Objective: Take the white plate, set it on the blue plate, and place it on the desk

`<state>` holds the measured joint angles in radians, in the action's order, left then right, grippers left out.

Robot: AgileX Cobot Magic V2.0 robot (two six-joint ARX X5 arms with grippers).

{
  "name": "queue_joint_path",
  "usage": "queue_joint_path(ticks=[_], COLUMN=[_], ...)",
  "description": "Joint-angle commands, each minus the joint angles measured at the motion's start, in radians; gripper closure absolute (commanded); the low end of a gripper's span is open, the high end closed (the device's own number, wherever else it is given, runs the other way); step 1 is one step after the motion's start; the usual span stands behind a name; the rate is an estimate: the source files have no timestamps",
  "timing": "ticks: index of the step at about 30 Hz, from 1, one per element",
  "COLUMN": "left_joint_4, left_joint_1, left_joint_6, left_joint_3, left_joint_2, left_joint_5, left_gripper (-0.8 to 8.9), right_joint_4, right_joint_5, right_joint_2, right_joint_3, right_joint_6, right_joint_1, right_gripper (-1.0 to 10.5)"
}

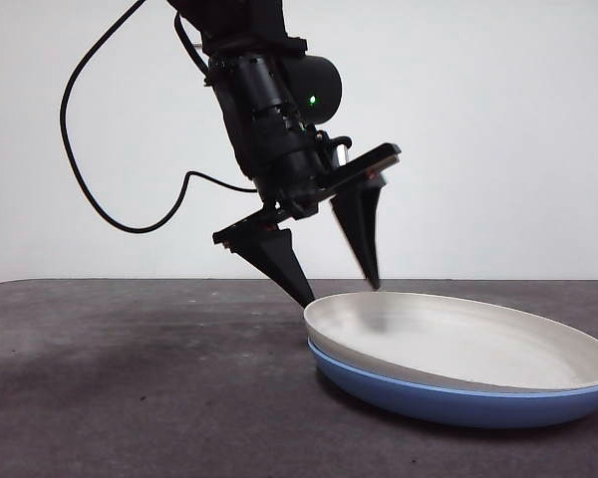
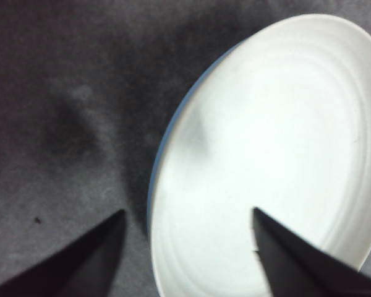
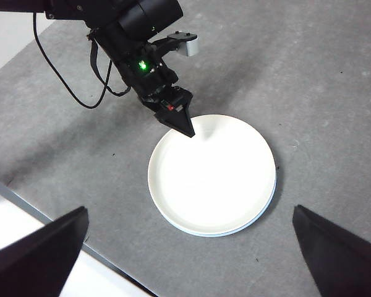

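Observation:
The white plate [image 1: 458,344] [image 2: 272,154] [image 3: 211,173] lies nested in the blue plate [image 1: 448,398] [image 3: 269,205] on the dark grey desk [image 1: 130,378]; only the blue plate's rim and side show beneath it. My left gripper [image 1: 341,294] [image 2: 187,211] is open and tilted just above the white plate's far-left rim. One jaw is outside the rim and the other over the plate's inside, and it holds nothing. High above the plates my right gripper [image 3: 189,210] hangs open and empty.
A black cable [image 1: 90,189] loops off the left arm at the left. Behind the desk is a white wall [image 1: 498,119]. The right wrist view shows a white ledge with a grey edge [image 3: 25,247] beside the desk.

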<state>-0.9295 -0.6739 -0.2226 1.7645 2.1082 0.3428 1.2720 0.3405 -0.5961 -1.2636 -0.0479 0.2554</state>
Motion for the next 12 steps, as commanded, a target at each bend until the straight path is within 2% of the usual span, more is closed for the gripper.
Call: queue_joint_path(ticks=[1, 5, 12], left_joint_4=[-0.021, -0.103, -0.32], left_joint_1=[-0.007, -0.007, -0.006], left_joint_6=[0.04, 0.081, 0.166], left_joint_3=[0.068, 0.151, 0.312], left_joint_2=[0.018, 0.018, -0.023], left_joint_5=[0.001, -0.004, -0.006], left_gripper=[3.3, 2.83, 2.81], right_joint_4=[-0.008, -0.016, -0.013], right_joint_5=[0.002, 0.0, 0.0], right_joint_2=[-0.001, -0.002, -0.004], right_joint_3=[-0.021, -0.021, -0.021], right_joint_6=[0.016, 0.02, 0.001], right_joint_1=[0.004, 0.004, 0.004], right_gripper=[3.0, 3.0, 3.0])
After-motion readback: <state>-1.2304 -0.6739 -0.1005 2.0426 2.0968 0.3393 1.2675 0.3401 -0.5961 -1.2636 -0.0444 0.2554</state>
